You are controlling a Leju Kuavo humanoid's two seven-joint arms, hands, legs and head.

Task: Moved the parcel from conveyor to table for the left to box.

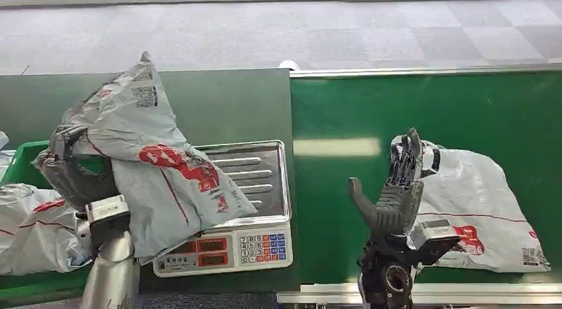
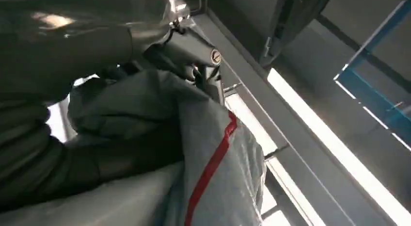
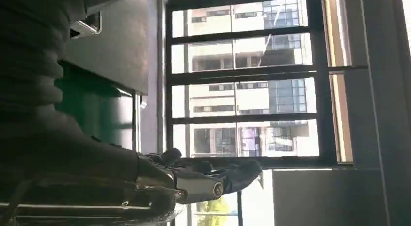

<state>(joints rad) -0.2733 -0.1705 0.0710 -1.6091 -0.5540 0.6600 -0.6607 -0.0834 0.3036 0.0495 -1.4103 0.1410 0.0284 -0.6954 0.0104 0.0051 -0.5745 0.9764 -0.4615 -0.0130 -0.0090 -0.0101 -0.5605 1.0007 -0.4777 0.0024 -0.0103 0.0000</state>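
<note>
My left hand (image 1: pixel 71 173) grips a grey parcel bag (image 1: pixel 159 170) with red print, lifted above the left side of the scale (image 1: pixel 258 183); the bag drapes down over the scale's tray and display. In the left wrist view the same bag (image 2: pixel 194 153) with its red stripe is clamped in my left hand (image 2: pixel 72 51). My right hand (image 1: pixel 394 193) stands upright over the green conveyor (image 1: pixel 424 110) with fingers apart and nothing in it. A second grey parcel (image 1: pixel 484 213) lies on the belt just right of that hand.
A green box (image 1: pixel 23 160) at the far left holds another grey parcel (image 1: pixel 33 226). The scale sits on a dark green table (image 1: pixel 219 103). A metal rail (image 1: pixel 424 71) edges the conveyor's far side. Windows (image 3: pixel 242 90) show in the right wrist view.
</note>
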